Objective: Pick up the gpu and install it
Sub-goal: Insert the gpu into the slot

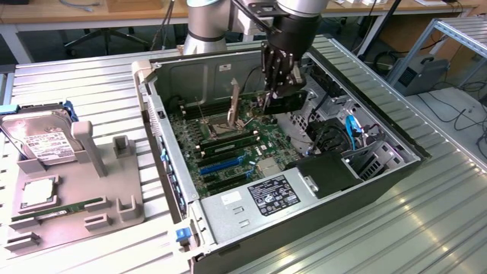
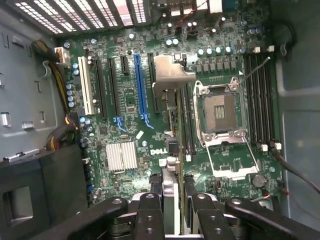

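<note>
In the open case, pincer clamped on the gpu.
Exterior view: half-closed around the card, held upright over the motherboard near the processor socket. Wrist view: gripped edge-on between both fingers, silvery edge over the board between expansion slots and socket.

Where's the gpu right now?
The gpu is gripped in the end effector, hanging over the open case's motherboard, just to the exterior view's right of the open CPU socket.
</note>
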